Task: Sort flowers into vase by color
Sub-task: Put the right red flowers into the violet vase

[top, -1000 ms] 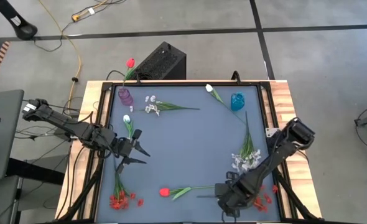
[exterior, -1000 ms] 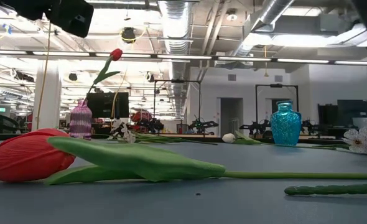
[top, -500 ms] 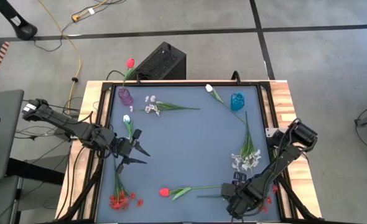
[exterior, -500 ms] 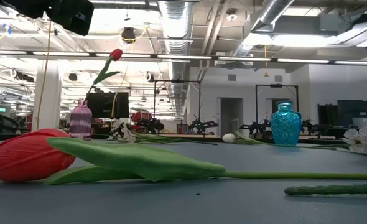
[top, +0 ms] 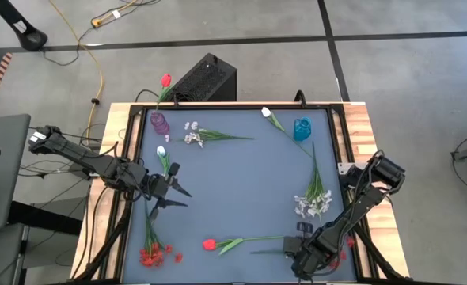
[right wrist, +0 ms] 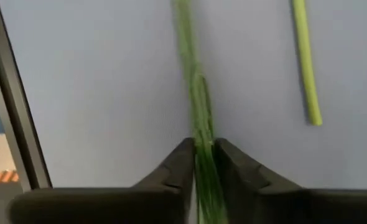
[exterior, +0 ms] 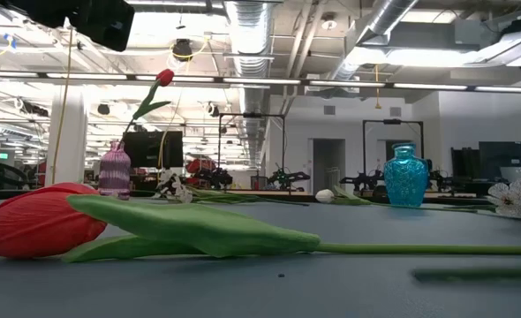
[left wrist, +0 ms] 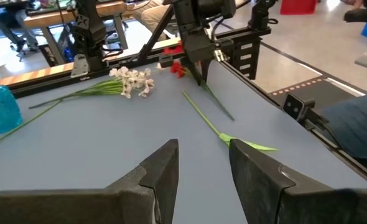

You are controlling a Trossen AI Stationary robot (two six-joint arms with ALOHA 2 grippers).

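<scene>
Right gripper [top: 290, 250] low at the near right part of the blue table [top: 241, 182], well forward of the blue vase [top: 301, 129], fingers [right wrist: 182, 163] pinched against a thin green stalk [right wrist: 196, 106] running between them out over the mat; a second, thinner stalk [right wrist: 305, 68] lying free just beside it. Bloom of the pinched stem not to be made out, a red cluster [top: 346, 240] lying close by the arm. Left gripper [top: 172, 195] hovering at the table's left side, well forward of the purple vase [top: 160, 123], fingers [left wrist: 162, 174] parted with nothing between them. Red tulip [top: 209, 245] flat on the mat, left of the right gripper. White spray [top: 311, 204] between the blue vase and the right gripper. Another red tulip [top: 166, 81] standing in the purple vase, a small white sprig [top: 192, 134] lying just beside it. White bud [top: 266, 112] near the blue vase. No brand, label or legible writing anywhere.
</scene>
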